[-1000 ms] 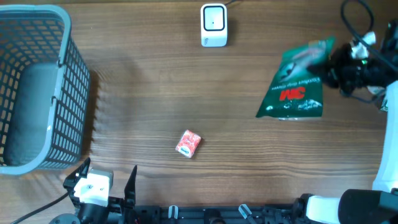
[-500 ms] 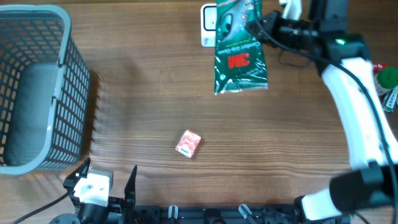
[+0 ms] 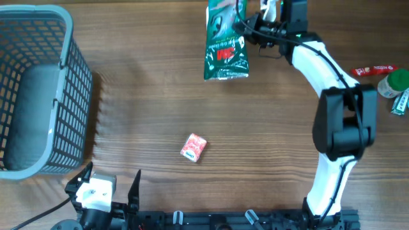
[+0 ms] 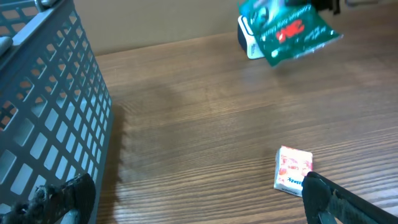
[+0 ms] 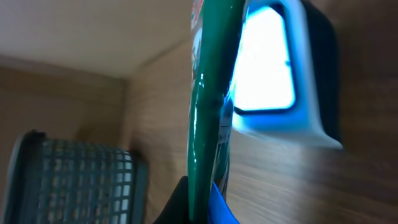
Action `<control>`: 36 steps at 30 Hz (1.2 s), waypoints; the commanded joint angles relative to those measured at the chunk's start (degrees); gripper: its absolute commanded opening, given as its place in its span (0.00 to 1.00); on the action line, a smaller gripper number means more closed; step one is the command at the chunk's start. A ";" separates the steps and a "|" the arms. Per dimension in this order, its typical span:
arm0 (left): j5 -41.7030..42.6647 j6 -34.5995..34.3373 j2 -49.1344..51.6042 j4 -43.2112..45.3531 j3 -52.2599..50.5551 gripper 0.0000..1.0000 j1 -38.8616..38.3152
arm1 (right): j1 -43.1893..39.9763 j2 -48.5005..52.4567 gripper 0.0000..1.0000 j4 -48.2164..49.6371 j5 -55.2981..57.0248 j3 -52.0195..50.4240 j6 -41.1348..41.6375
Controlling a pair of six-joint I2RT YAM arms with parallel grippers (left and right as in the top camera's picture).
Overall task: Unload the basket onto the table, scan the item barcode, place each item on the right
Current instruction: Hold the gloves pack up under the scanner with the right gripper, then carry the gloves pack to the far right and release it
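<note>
Green 3M packet (image 3: pixel 225 45) is held at the top centre of the overhead frame, over the white scanner (image 4: pixel 247 42), whose window is seen lit in the right wrist view. It is clamped at its edge by the closed right gripper (image 3: pixel 248 29). The left gripper (image 3: pixel 110 179) is wide open and empty at the lower left. A small red-and-white box (image 3: pixel 193 147) lies on the table (image 3: pixel 268 147).
</note>
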 commanded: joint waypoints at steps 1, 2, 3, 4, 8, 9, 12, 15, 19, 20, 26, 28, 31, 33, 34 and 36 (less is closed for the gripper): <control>0.68 -0.15 -0.09 0.15 -0.04 1.00 -0.26 | -0.09 2.01 0.04 -0.35 1.36 0.20 0.70; 0.68 -0.15 -0.09 0.15 -0.04 1.00 -0.26 | -0.09 2.01 0.04 -0.44 1.14 0.20 0.68; 0.68 -0.15 -0.09 0.15 -0.04 1.00 -0.26 | -0.09 2.01 0.04 -0.74 1.18 0.20 0.68; 0.68 -0.15 -0.09 0.15 -0.04 1.00 -0.26 | -0.09 2.01 0.04 -1.46 1.46 0.20 0.81; 0.68 -0.15 -0.09 0.15 -0.04 1.00 -0.26 | -0.09 1.99 0.05 -10.64 10.88 0.20 0.94; 0.68 -0.15 -0.09 0.15 -0.04 1.00 -0.26 | -0.09 1.99 0.05 -13.42 14.58 0.20 0.83; 0.68 -0.15 -0.09 0.15 -0.04 1.00 -0.26 | -0.33 1.92 0.04 -16.46 17.20 0.26 -2.23; 0.68 -0.15 -0.09 0.15 -0.04 1.00 -0.26 | -1.31 0.09 0.04 -16.24 17.03 0.26 -2.43; 0.68 -0.15 -0.09 0.15 -0.04 1.00 -0.26 | -4.22 -4.96 0.04 -17.44 16.74 0.26 -5.33; 0.68 -0.15 -0.09 0.15 -0.04 1.00 -0.26 | -5.79 -6.69 0.04 -19.32 18.78 0.26 -5.01; 0.68 -0.15 -0.09 0.15 -0.04 1.00 -0.26 | -18.93 -10.23 0.04 -29.11 37.51 0.24 -0.15; 0.68 -0.15 -0.09 0.15 -0.04 1.00 -0.26 | -22.80 -9.35 0.05 -28.79 39.45 0.24 0.42; 0.68 -0.15 -0.09 0.15 -0.04 1.00 -0.26 | -27.61 -8.26 0.05 -27.43 45.53 0.24 3.41; 0.68 -0.15 -0.09 0.15 -0.04 1.00 -0.26 | -29.86 -7.54 0.13 -26.16 48.46 0.24 3.30; 0.68 -0.15 -0.09 0.15 -0.04 1.00 -0.26 | -30.93 -7.32 0.20 -25.29 47.95 0.24 1.97; 0.68 -0.15 -0.09 0.15 -0.04 1.00 -0.26 | -31.85 -7.15 0.33 -23.93 46.25 0.24 -1.55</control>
